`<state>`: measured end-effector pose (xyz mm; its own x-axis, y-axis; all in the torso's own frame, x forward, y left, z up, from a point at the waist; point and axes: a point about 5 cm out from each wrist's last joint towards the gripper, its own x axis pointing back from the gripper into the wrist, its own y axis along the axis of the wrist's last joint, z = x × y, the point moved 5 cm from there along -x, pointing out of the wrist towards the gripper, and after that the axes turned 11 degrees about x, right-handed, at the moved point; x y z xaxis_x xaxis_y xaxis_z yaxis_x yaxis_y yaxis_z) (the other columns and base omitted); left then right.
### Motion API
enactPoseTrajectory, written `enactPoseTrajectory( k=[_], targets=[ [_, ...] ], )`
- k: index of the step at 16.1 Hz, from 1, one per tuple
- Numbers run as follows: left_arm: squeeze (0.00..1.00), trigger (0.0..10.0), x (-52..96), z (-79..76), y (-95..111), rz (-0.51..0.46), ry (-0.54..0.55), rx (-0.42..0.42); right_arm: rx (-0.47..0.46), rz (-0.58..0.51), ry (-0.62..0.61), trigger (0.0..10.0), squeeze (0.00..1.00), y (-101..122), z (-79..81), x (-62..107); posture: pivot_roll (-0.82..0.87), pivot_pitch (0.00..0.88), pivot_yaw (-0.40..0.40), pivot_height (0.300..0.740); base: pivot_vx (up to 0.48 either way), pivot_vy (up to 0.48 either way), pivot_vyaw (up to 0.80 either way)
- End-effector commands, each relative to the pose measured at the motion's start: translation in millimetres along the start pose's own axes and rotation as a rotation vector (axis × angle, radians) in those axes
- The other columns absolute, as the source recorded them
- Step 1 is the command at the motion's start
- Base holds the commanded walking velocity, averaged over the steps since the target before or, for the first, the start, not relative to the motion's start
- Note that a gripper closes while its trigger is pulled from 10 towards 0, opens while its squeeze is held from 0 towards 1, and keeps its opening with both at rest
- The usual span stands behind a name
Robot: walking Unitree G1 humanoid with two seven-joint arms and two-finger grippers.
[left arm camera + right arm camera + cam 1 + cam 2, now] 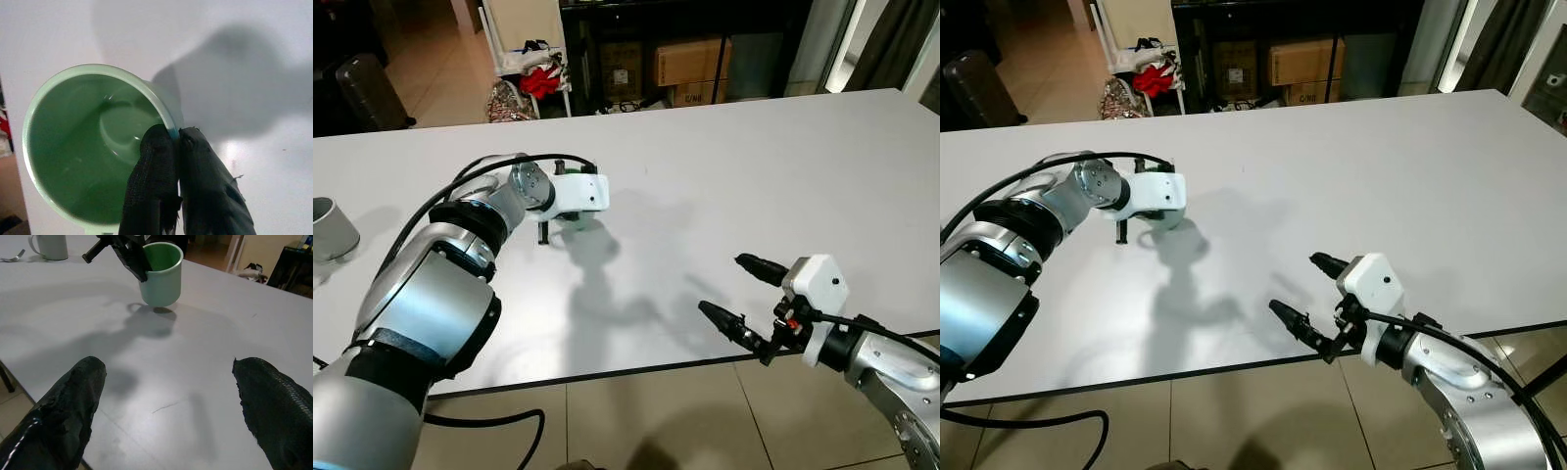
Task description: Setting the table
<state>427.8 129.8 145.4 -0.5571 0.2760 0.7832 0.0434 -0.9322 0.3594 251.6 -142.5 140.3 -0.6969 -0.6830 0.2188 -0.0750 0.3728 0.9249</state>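
Observation:
A light green cup hangs upright just above the white table, left of its middle, with a shadow under it. My left gripper is shut on the cup's rim, one finger inside and one outside. In the eye views the white wrist housing hides most of the cup. My right gripper is open with nothing between its fingers, low over the table's front edge on the right, well apart from the cup.
A grey mug stands at the table's left edge, with a fork beside it. Beyond the far edge are a dark shelf with cardboard boxes, bags on the floor and a dark suitcase.

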Motion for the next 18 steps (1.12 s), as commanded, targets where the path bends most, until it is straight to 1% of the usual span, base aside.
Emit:
enactPoseTrajectory(
  k=[1,5,7,8,9,15,16,18],
  targets=[
    [0.0,10.0,2.7,2.9,1,0.0,0.001,-0.007,0.0,-0.01,0.022,10.0,0.0,4,3.8,0.5,-0.14,0.0,0.116,0.74,0.0,0.0,0.0],
    [0.0,10.0,5.4,0.7,8,-0.03,-0.046,0.0,0.0,-0.012,0.047,10.0,0.0,5,6.7,1.3,-0.14,0.0,0.117,0.74,0.0,0.0,0.0],
    [0.1,10.0,6.5,-1.8,9,-0.033,-0.079,-0.005,-0.001,-0.012,0.051,10.0,0.0,5,7.5,1.3,-0.14,0.0,0.117,0.74,0.0,0.0,0.0],
    [0.46,10.0,6.8,-1.2,10,-0.036,-0.076,-0.005,-0.002,-0.011,0.053,10.0,0.0,4,7.9,1.3,-0.14,0.0,0.117,0.74,0.0,0.0,0.0],
    [1.0,10.0,7.2,0.2,11,-0.041,-0.067,-0.007,-0.003,-0.011,0.054,10.0,0.0,4,8.1,1.1,-0.14,0.0,0.121,0.74,0.0,0.0,0.0],
    [1.0,10.0,11.7,14.8,22,-0.105,0.04,0.008,0.001,-0.013,0.05,10.0,0.0,5,6.4,1.6,-0.14,0.0,0.12,0.74,0.0,0.0,0.0],
    [1.0,10.0,14.4,18.5,25,-0.133,0.059,0.017,0.002,-0.014,0.048,10.0,0.0,5,6.4,2.3,-0.14,0.0,0.117,0.74,0.0,0.0,0.0],
    [1.0,10.0,27.2,28.7,37,-0.248,0.076,0.056,0.002,-0.019,0.037,10.0,0.0,8,6.6,6.6,-0.13,0.0,0.107,0.74,0.0,0.0,0.0]
  ],
)
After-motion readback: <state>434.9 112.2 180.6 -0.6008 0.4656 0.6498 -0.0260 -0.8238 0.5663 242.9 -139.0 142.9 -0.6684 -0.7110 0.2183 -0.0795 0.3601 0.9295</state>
